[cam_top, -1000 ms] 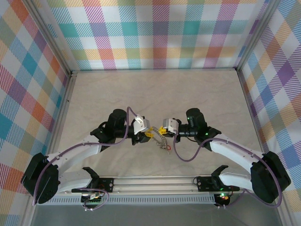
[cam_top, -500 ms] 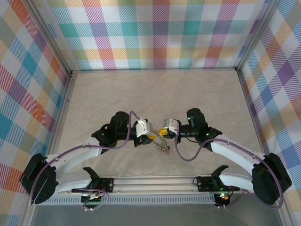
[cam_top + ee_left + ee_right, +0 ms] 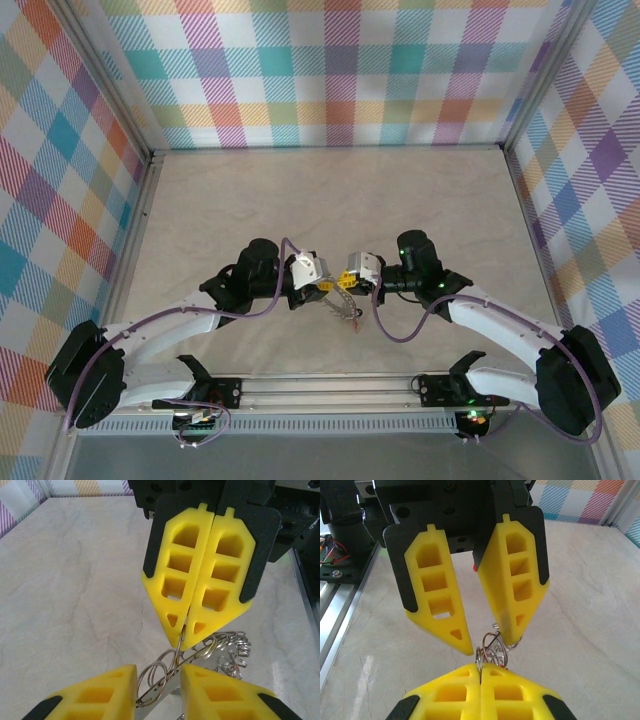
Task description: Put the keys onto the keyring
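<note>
- right gripper (image 3: 480, 672) first: our two yellow pads are pressed flat together with no gap, and a thin wire loop of the keyring (image 3: 490, 652) is nipped right at their tips.
- the left gripper (image 3: 489, 642) comes in tip to tip against it, jaws a modest way apart. the wire loops sit in that gap, but we can't see either pad biting on them, so we call it parted, not gripping.
- so the keyring hangs between the two grippers, over the middle of the near half of the table (image 3: 75, 580). a tangle of smaller loops trails just beside it on the right gripper's side.
- a red speck (image 3: 504, 668) sits just beside our right pads. it may be a key head, but it's too small for us to call.
- progress, as we judge it: we're mid-threading. the ring is secured on one side and the other gripper is lining up on it. we can't tell how many keys are already on, so the job reads as unfinished.
- materials: the pads are bright yellow plastic wedges with a lattice of hollow windows, backed in black and tapering to narrow tips.
- the ring is fine silvery wire, shiny and coiled, and likely springy and slippery to hold.
- outward, the table is matt marbled beige, and pastel plaid walls (image 3: 350, 60) box it in.
</note>
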`<state>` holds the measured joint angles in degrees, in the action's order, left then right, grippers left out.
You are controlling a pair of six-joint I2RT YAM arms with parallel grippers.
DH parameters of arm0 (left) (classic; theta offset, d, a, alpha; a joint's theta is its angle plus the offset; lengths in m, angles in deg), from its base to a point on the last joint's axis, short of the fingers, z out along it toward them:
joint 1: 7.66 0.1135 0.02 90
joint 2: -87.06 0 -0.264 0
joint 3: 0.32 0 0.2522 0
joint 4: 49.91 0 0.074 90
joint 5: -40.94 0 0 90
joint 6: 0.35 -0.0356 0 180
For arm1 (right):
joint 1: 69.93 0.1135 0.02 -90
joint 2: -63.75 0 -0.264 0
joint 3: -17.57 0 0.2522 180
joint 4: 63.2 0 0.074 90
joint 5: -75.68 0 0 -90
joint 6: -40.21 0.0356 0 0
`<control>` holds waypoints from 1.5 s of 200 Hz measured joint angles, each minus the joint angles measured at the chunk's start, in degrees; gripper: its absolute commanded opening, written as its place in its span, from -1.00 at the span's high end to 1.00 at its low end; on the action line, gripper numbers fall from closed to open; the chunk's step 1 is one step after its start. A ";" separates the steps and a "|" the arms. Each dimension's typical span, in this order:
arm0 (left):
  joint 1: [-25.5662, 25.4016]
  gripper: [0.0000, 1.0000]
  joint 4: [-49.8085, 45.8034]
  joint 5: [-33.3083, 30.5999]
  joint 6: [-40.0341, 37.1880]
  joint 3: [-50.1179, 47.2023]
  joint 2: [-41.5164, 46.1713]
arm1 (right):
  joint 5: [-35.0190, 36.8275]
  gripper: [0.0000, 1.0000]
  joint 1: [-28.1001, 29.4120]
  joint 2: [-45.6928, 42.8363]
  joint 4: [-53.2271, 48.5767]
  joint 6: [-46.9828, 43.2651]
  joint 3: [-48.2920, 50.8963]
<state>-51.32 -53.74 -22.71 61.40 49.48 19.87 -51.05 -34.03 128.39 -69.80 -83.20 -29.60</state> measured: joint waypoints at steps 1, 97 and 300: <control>0.00 0.44 0.00 0.00 0.00 0.00 -0.02 | 0.00 1.00 0.00 0.00 0.00 0.00 0.00; -0.59 0.65 0.72 -0.02 -1.38 -0.33 -0.17 | 0.68 1.00 0.00 0.00 0.02 0.66 0.00; -0.85 1.00 -5.84 4.90 -7.69 3.80 -5.51 | 4.31 0.67 0.57 -0.79 -10.58 -7.78 -2.10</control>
<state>-52.18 -59.58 -17.81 53.71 53.28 14.36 -46.75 -33.46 127.61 -80.38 -90.98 -31.70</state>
